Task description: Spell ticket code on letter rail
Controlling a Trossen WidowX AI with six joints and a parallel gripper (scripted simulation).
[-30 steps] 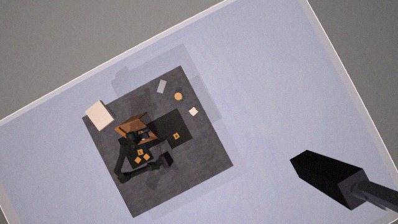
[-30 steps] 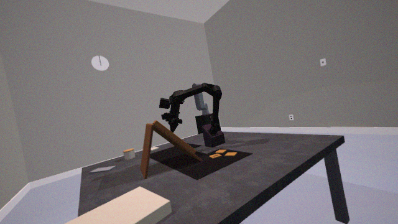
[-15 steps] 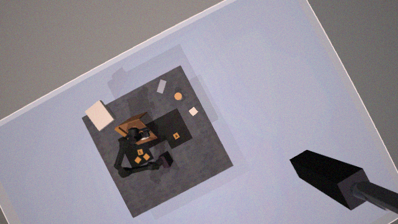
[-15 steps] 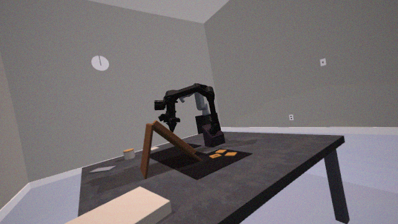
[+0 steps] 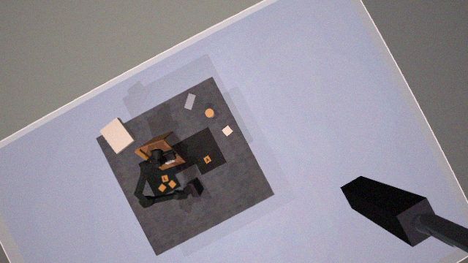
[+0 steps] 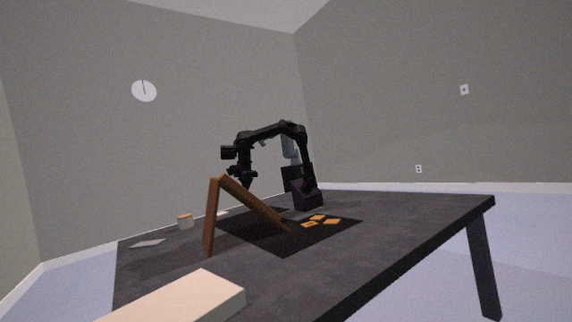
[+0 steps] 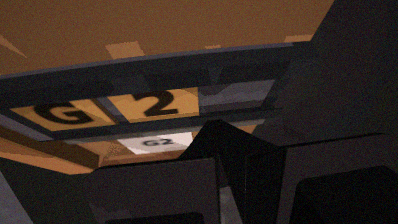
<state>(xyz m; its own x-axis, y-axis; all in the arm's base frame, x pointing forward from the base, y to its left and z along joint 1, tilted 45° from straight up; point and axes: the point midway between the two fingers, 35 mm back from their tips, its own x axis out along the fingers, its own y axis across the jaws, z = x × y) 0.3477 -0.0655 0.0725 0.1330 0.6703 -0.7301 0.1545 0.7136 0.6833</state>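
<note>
G and 2 in rail, gripper shut at the board

Code on the ticket (image 7: 157,143) (image 5: 170,162): G2. The rail (image 7: 150,59) on the leaning wooden board (image 5: 177,159) (image 6: 250,201) (image 7: 200,25) reads G2 left to right: G tile (image 7: 62,115) on the left, 2 tile (image 7: 157,104) to its right, narrow gap between them. Bare stretch of rail right of the 2. Ticket sits on the board below the rail.

Gripper (image 5: 162,158) (image 6: 247,185) (image 7: 213,127): fingers together, nothing between them, tips pointing down by the board. In the wrist view they show just below the rail at the 2's side; contact cannot be told.

Loose tiles: L tile (image 5: 164,178) (image 6: 309,224) plus two with unreadable faces, (image 5: 161,188) (image 6: 332,221) and (image 5: 172,184) (image 6: 317,217), grouped near the board's lower edge. A tile (image 5: 208,159) well apart from them, on the dark mat (image 5: 216,146).

Also on the counter (image 5: 227,193) (image 6: 380,210): pale block (image 5: 117,135) (image 6: 179,295) at a corner, orange-topped cup (image 5: 209,112) (image 6: 185,222), flat gray card (image 5: 189,101) (image 6: 147,243), small pale square (image 5: 227,131) (image 6: 222,213) near an edge.
</note>
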